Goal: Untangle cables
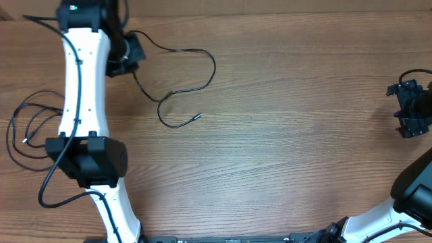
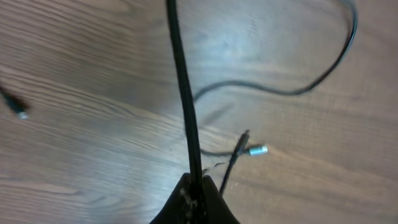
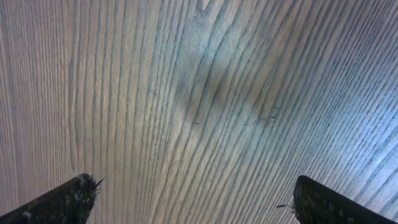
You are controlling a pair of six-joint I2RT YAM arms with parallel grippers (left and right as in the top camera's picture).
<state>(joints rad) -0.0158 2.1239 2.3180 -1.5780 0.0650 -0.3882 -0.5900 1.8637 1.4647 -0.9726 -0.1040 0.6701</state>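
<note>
Left gripper (image 2: 196,198) is clamped on one cable (image 2: 183,93) above the table's (image 1: 304,135) left side, the other cable (image 1: 25,141) looped nearby; our right gripper (image 3: 193,193) gapes empty. We judge both light, limp and slippery, best pinched near a plug (image 2: 256,150).

White arm links (image 1: 82,74), black joints (image 1: 94,158), black wires (image 1: 77,81) perhaps clipped alongside
</note>
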